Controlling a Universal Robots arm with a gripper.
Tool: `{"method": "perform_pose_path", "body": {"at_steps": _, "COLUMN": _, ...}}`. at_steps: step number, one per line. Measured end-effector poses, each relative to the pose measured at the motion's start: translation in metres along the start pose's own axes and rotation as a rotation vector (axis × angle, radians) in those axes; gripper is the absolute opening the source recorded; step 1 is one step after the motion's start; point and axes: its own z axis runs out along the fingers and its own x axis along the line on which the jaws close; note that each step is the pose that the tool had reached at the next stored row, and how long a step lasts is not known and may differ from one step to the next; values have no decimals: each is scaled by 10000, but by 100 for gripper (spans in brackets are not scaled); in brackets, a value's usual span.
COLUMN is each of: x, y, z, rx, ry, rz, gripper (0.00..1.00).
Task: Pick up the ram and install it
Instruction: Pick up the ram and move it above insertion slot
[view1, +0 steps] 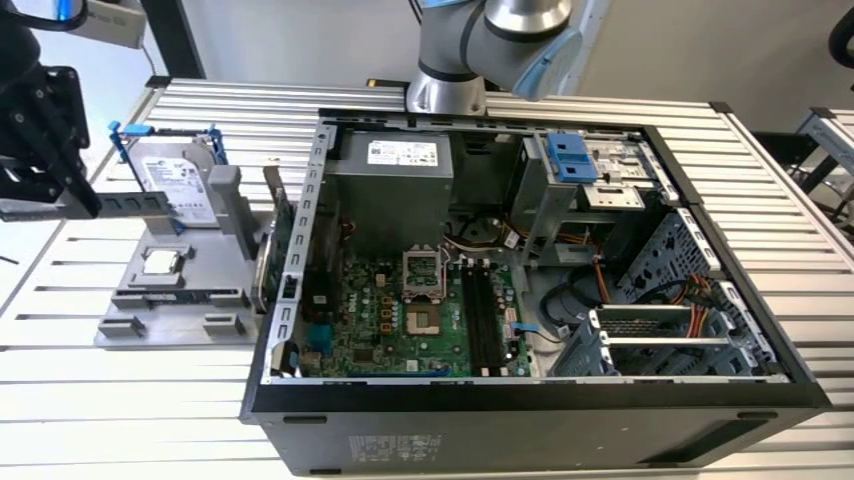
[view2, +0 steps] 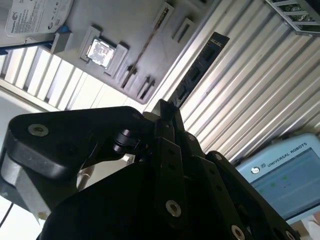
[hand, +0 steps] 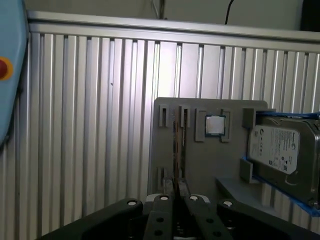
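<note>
So, starting from the exterior view's left: the gripper (view1: 67, 200) is parked at the far edge, up above the slatted table (view1: 80, 400). The ram (view1: 134, 203) is clamped in it, lying roughly level and poking out toward the exterior view's right. In the second wrist view the fingers (view2: 165, 120) are seen pinched onto the stick near its middle, and one end of it juts out over the slats. It looks to be held clear of everything, nothing touching it but the fingers.

Next over is the grey tray (view1: 134, 320). The hard drive (view1: 174, 175) is propped on it at the back, and the little square chip (view1: 163, 262) is seated in its pocket near the middle.

Further right is the open computer case (view1: 534, 410), with the green board (view1: 387, 320) lying flat inside. The long black slots (view1: 487, 320) sit just right of the empty chip socket, and no stick can be made out in them.

The pick-up part can probably be called done, so the carry and install are what's left. For that, the stick would have to be lifted over the case wall. It'd also need to be turned so its long edge runs along a slot and its contact edge faces down. A straight, even press is likely what's called for, since a tilted stick could bind or miss the slot.
</note>
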Motion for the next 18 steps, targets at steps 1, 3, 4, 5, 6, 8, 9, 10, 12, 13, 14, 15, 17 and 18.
{"method": "perform_pose_path", "body": {"at_steps": 1, "x": -1, "y": 0, "z": -17, "rx": 0, "ry": 0, "rz": 0, "gripper": 0}}
{"method": "perform_pose_path", "body": {"at_steps": 3, "x": -3, "y": 0, "z": -53, "rx": 0, "ry": 0, "rz": 0, "gripper": 0}}
{"method": "perform_pose_path", "body": {"at_steps": 4, "x": -3, "y": 0, "z": -67, "rx": 1, "ry": 0, "rz": 0, "gripper": 0}}
{"method": "perform_pose_path", "body": {"at_steps": 5, "x": -3, "y": 0, "z": -76, "rx": 1, "ry": -1, "rz": 0, "gripper": 0}}
{"method": "perform_pose_path", "body": {"at_steps": 6, "x": -3, "y": 0, "z": -78, "rx": 4, "ry": -1, "rz": 1, "gripper": 0}}
{"method": "perform_pose_path", "body": {"at_steps": 8, "x": -4, "y": -1, "z": -80, "rx": 8, "ry": -2, "rz": 0, "gripper": 0}}
{"method": "perform_pose_path", "body": {"at_steps": 9, "x": -4, "y": -1, "z": -83, "rx": 7, "ry": -1, "rz": 1, "gripper": 0}}
{"method": "perform_pose_path", "body": {"at_steps": 10, "x": -4, "y": -1, "z": -85, "rx": 6, "ry": 0, "rz": 0, "gripper": 0}}
{"method": "perform_pose_path", "body": {"at_steps": 12, "x": -4, "y": -16, "z": -87, "rx": 4, "ry": 3, "rz": 0, "gripper": 0}}
{"method": "perform_pose_path", "body": {"at_steps": 13, "x": -3, "y": -28, "z": -85, "rx": 7, "ry": 1, "rz": 0, "gripper": 0}}
{"method": "perform_pose_path", "body": {"at_steps": 14, "x": -2, "y": -42, "z": -86, "rx": 6, "ry": 2, "rz": 0, "gripper": 0}}
{"method": "perform_pose_path", "body": {"at_steps": 15, "x": -2, "y": -58, "z": -86, "rx": 5, "ry": 2, "rz": 1, "gripper": 0}}
{"method": "perform_pose_path", "body": {"at_steps": 17, "x": 0, "y": -99, "z": -86, "rx": 5, "ry": 2, "rz": 0, "gripper": 0}}
{"method": "perform_pose_path", "body": {"at_steps": 18, "x": 1, "y": -123, "z": -85, "rx": 6, "ry": 1, "rz": 1, "gripper": 0}}
